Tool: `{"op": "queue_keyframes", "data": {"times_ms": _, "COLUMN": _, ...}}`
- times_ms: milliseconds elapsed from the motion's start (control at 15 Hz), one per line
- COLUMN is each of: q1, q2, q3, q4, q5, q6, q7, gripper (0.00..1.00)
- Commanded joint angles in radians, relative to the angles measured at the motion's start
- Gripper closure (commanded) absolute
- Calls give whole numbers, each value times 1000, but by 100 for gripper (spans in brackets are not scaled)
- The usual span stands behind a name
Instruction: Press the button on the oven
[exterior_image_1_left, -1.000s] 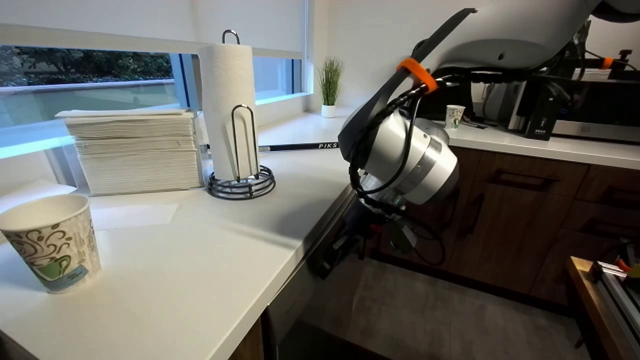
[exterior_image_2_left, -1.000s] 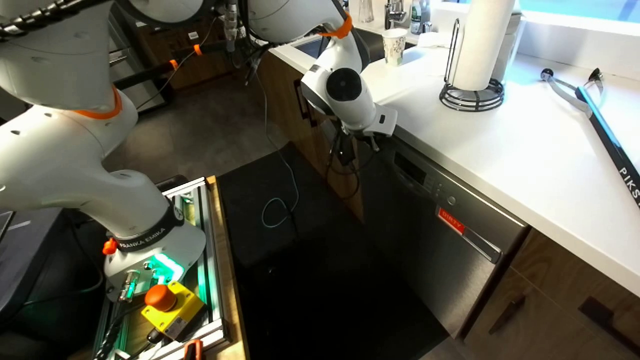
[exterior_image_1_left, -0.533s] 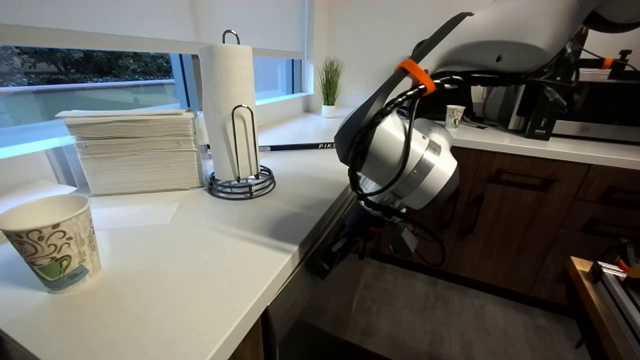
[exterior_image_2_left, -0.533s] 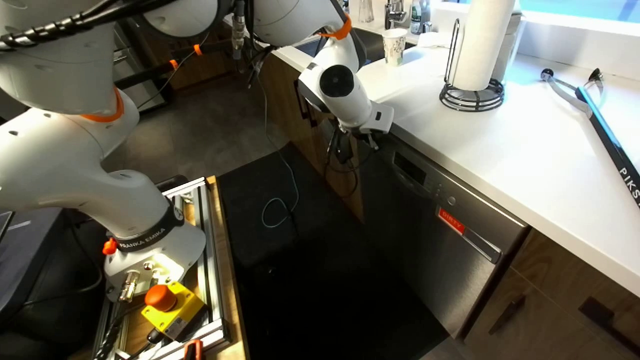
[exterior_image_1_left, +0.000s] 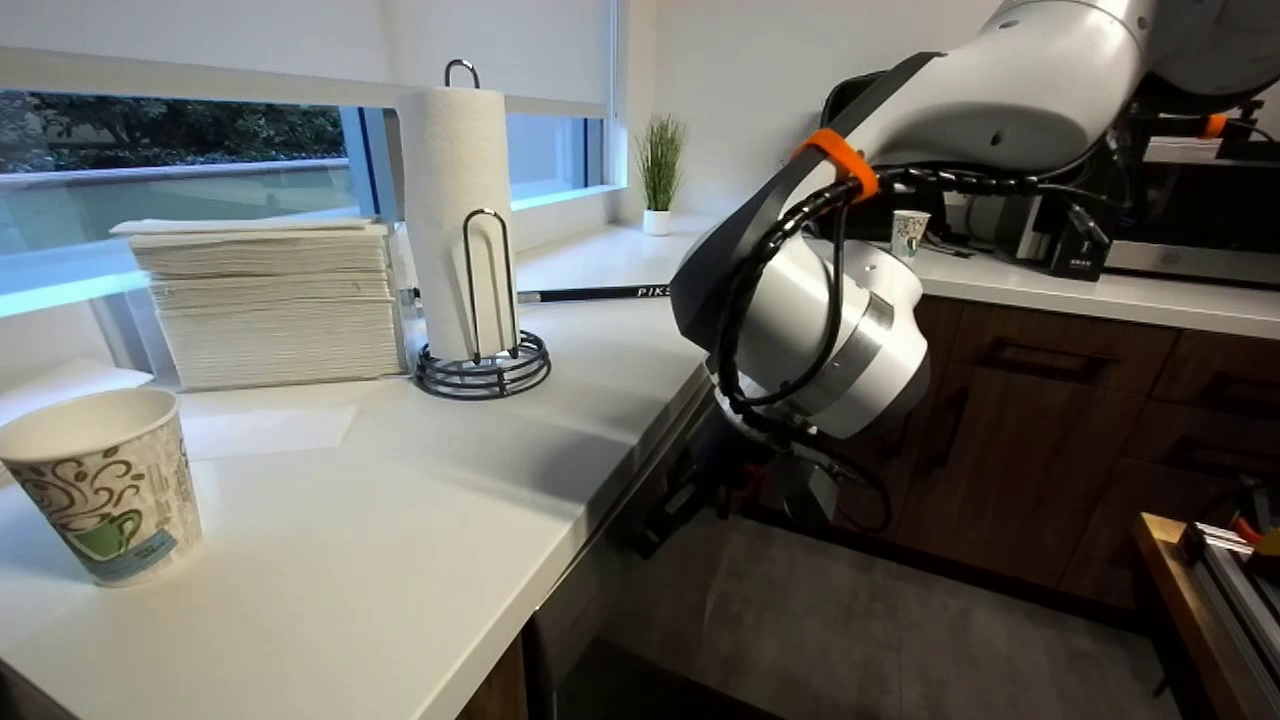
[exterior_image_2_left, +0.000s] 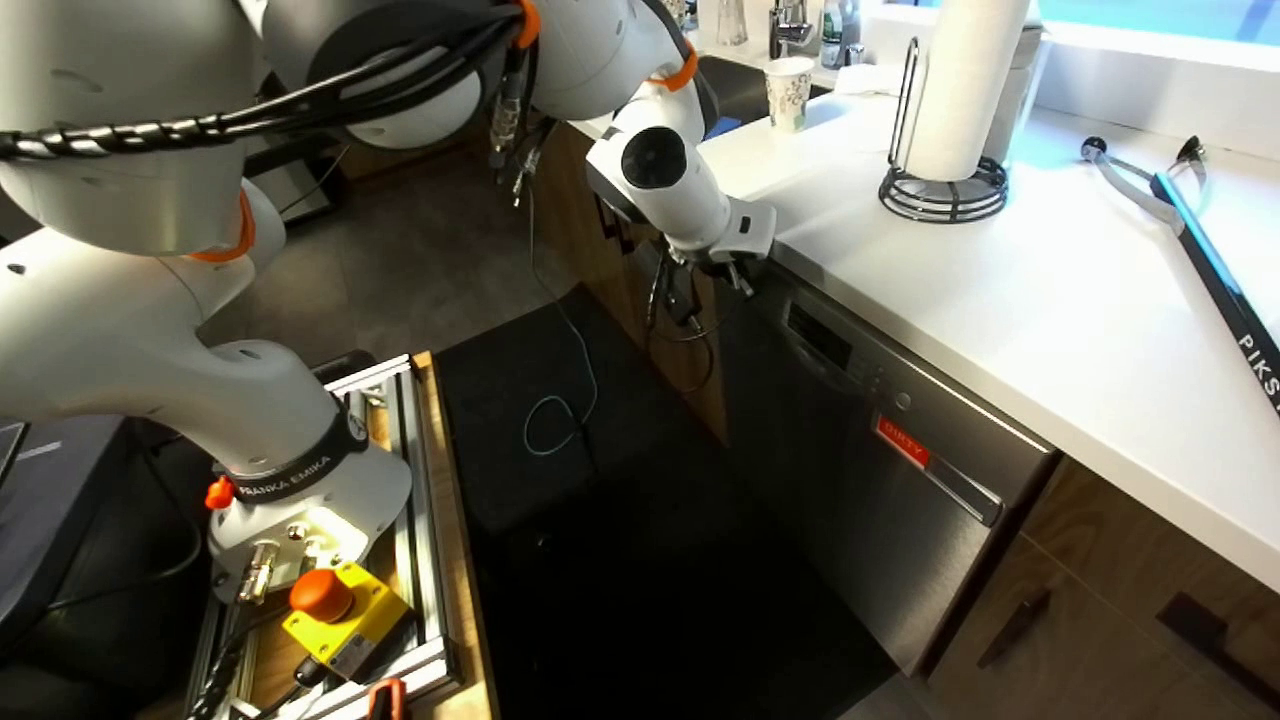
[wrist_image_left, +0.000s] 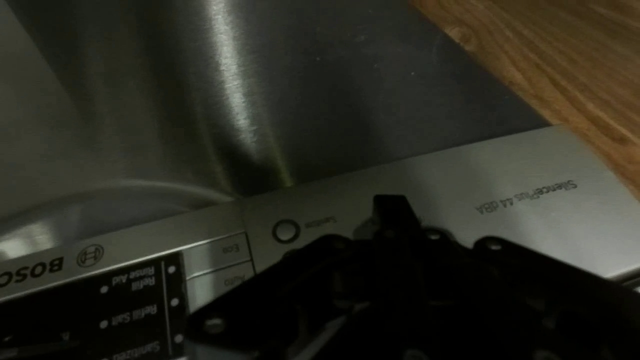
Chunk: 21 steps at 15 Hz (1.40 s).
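The appliance (wrist_image_left: 310, 115) is brushed metal (streaked with gloss), the worktop (exterior_image_1_left: 400, 530) smooth, the cabinet (exterior_image_1_left: 1030, 450) grained wood.

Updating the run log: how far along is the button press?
Done: the gripper is shut, its tip in front of the panel in the wrist view.
In hand: aiming, it seems; the tip appears beside a round button, though the gripper hides part of the panel, so the target isn't clear.
Left: probably the press itself, then backing off; no contact can be made out.

White arm (exterior_image_1_left: 985, 105), orange bands (exterior_image_2_left: 682, 71), black cables (exterior_image_2_left: 160, 132)
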Motion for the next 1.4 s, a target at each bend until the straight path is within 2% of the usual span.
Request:
{"op": "queue_keyframes", "data": {"times_ms": 0, "q1": 10, "q2": -56, "q3": -26, "q4": -63, "q5": 82, "q6": -68, "q7": -3, "gripper": 100}}
{"op": "queue_keyframes", "data": {"times_ms": 200, "q1": 45, "q2": -154, "q3": -55, "q4": -165, "q5": 232, "q6": -85, "q7": -2, "gripper": 100}}
{"op": "queue_keyframes", "data": {"times_ms": 267, "q1": 120, "q2": -247, "q3": -140, "q4": -244, "q5": 133, "q6": -139, "q7": 194, "gripper": 100}}
{"op": "queue_keyframes", "data": {"times_ms": 333, "q1": 76, "q2": -224, "q3": -73, "q4": -232, "q5": 285, "q6": -82, "q7": 29, "gripper": 100}}
{"op": "queue_keyframes", "data": {"times_ms": 400, "q1": 99, "q2": -264, "q3": -86, "q4": -271, "q5": 311, "q6": -88, "q7": 48, "gripper": 100}}
{"op": "queue_keyframes", "data": {"times_ms": 533, "q1": 100, "q2": -332, "q3": -40, "q4": -332, "q5": 415, "q6": -66, "q7": 21, "gripper": 100}}
{"op": "queue_keyframes", "data": {"times_ms": 600, "q1": 93, "q2": -370, "q3": -5, "q4": -364, "q5": 465, "q6": -49, "q7": -4, "gripper": 74}}
{"op": "queue_keyframes", "data": {"times_ms": 667, "q1": 89, "q2": -389, "q3": 23, "q4": -372, "q5": 509, "q6": 1, "q7": -17, "gripper": 73}}
{"op": "queue_keyframes", "data": {"times_ms": 733, "q1": 68, "q2": -408, "q3": 69, "q4": -372, "q5": 556, "q6": 22, "q7": -48, "gripper": 67}}
{"op": "queue_keyframes", "data": {"times_ms": 1000, "q1": -23, "q2": -484, "q3": 251, "q4": -337, "q5": 746, "q6": 136, "q7": -222, "gripper": 36}}
{"op": "queue_keyframes", "data": {"times_ms": 1133, "q1": -85, "q2": -481, "q3": 351, "q4": -284, "q5": 868, "q6": 230, "q7": -344, "gripper": 22}}
{"op": "queue_keyframes", "data": {"times_ms": 1333, "q1": -164, "q2": -530, "q3": 472, "q4": -193, "q5": 1007, "q6": 389, "q7": -439, "gripper": 0}}
